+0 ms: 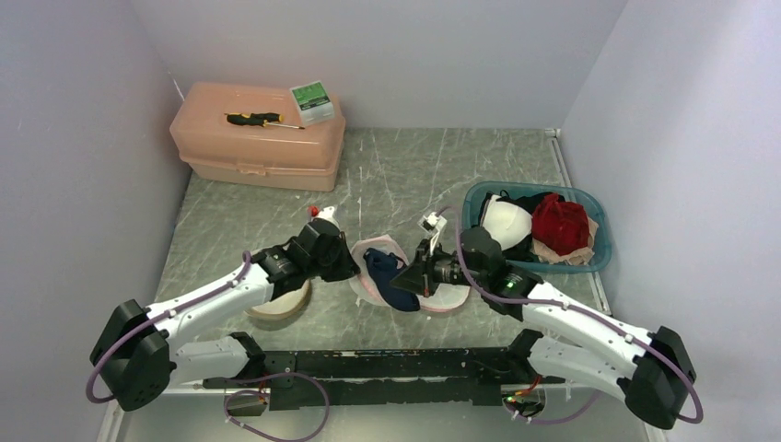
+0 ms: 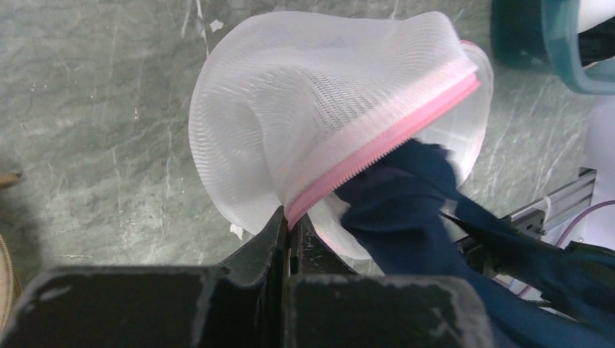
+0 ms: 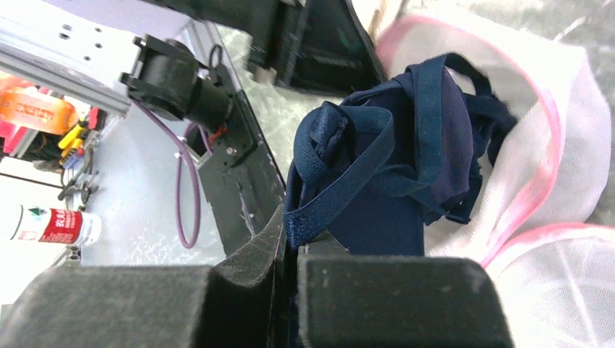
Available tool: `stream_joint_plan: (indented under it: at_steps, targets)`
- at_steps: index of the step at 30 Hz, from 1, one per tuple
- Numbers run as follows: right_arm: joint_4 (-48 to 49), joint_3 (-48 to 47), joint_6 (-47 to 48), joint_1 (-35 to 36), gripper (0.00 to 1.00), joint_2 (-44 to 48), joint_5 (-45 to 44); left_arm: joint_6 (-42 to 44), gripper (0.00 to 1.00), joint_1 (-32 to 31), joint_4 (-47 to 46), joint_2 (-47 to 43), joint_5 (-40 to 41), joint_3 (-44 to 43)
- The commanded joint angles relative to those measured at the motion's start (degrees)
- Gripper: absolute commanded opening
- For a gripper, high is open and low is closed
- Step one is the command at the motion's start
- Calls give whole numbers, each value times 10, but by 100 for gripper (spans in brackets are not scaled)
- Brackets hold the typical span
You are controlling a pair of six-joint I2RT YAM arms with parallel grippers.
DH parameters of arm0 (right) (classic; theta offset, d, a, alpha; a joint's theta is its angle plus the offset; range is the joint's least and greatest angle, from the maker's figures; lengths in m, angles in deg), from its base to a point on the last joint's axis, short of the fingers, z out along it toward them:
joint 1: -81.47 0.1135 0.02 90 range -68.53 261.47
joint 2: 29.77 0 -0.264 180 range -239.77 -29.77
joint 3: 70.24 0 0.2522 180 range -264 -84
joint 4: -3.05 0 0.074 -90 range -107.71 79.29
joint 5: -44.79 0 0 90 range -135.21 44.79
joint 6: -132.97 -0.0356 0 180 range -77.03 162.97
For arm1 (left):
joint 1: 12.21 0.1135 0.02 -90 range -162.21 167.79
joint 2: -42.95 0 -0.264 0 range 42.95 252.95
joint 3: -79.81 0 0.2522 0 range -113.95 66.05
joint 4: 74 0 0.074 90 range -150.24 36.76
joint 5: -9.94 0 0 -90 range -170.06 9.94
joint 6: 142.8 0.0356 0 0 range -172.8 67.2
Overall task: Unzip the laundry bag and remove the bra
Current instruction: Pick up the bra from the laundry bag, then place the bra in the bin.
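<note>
Toolbox [image 1: 249, 147] in peach plastic sits at the table's [image 1: 405, 175] far left corner. The left gripper [image 2: 289, 221] is clamped on the pink zipper edge [image 2: 391, 134] of the white mesh laundry bag [image 2: 290, 94], which lies mid-table toward the near edge. The navy bra [image 3: 384, 181] hangs partly out of the bag's open mouth, and the right gripper [image 3: 286, 232] is pinched tight on one of its straps. A blue basket [image 1: 599, 258] of clothes stands by the right edge.

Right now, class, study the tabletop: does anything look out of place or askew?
A screwdriver lies loose on the lid of the peach case at the back left, beside a small green box: a tool among laundry. The navy bra half out of the mesh bag fits the task.
</note>
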Motion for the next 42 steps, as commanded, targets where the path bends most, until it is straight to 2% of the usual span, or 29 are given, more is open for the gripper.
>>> stream_joint_plan:
  at_steps: [1, 9, 25, 31, 38, 42]
  targets:
    - [20, -50, 8, 1, 0, 47, -6, 1, 3, 1, -15, 10, -2, 14]
    - [-21, -116, 27, 0, 0, 92, -10, -13, 3, 0, -21, -12, -2, 51]
    - [-159, -230, 89, 0, 0, 153, -69, -9, 3, 0, -2, -4, -5, 35]
    - [-254, -299, 137, 0, 0, 172, -191, -6, 7, 1, 21, -25, 11, 30]
    - [-326, -346, 153, -1, 0, 192, -376, 2, 23, 0, 38, -51, 11, 24]
    - [-348, -350, 158, 0, 0, 194, -518, 9, 35, 1, 39, -62, 2, 20]
